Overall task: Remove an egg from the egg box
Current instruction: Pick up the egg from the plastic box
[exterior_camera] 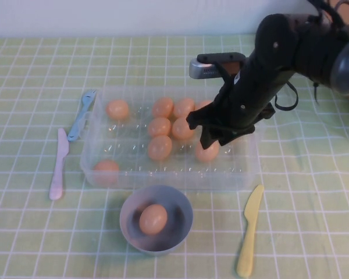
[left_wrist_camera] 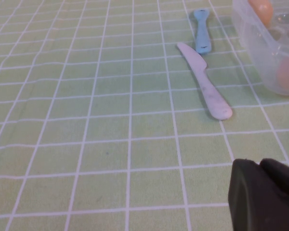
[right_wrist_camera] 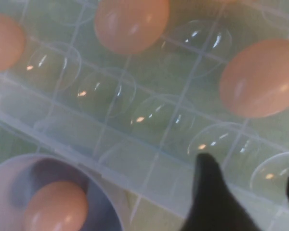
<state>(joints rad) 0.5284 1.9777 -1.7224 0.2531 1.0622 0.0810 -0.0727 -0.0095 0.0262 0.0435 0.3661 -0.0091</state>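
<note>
I've got the egg (exterior_camera: 207, 152) in sight in the high view, sitting in a cell on the near right side of the egg box (exterior_camera: 247, 165), tucked right under the right gripper (exterior_camera: 212, 135), which partly covers it. In the right wrist view the right gripper's fingers (right_wrist_camera: 209, 192) stand apart, one dark finger in full view and the other just at the frame's edge, with only empty clear cells between them and nothing gripped; the egg (right_wrist_camera: 262, 79) nearest them lies just beyond the tips. Whether a fingertip touches the egg, I can't tell from up high. Around it in the box, more eggs cluster in the middle rows, one sits alone at the far left and another in the near left corner. Just in front of the box stands a grey-blue bowl (exterior_camera: 183, 229) with one egg (exterior_camera: 153, 218) in it. To its right lies a yellow knife (exterior_camera: 249, 231); left of the box lie a pale knife (exterior_camera: 59, 165) and a blue fork (exterior_camera: 81, 114). The left gripper (left_wrist_camera: 265, 195) hovers low over the checked cloth (left_wrist_camera: 86, 120), well left of the box; it stands closed.
</note>
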